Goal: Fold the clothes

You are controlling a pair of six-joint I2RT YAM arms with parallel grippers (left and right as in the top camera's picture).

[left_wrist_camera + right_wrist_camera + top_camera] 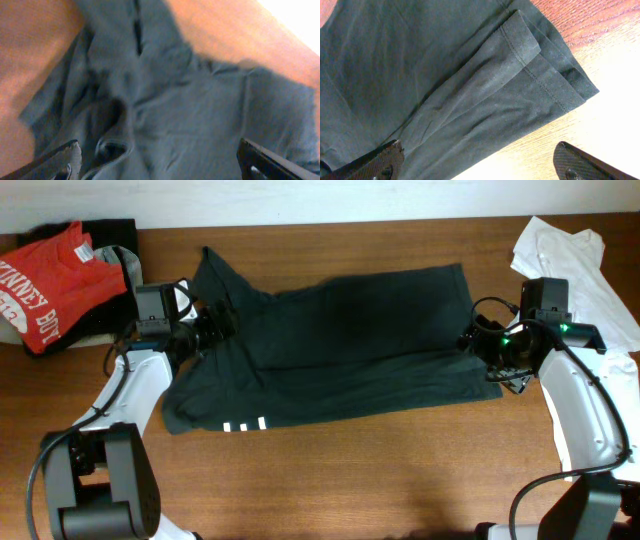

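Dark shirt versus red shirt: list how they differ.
The dark shirt is charcoal; the red shirt is bright red. The dark shirt lies spread across the middle of the table, partly folded over; the red shirt sits bunched at the far left. The dark shirt shows three short white stripes; the red shirt shows white block lettering. Both are soft cloth with white print.
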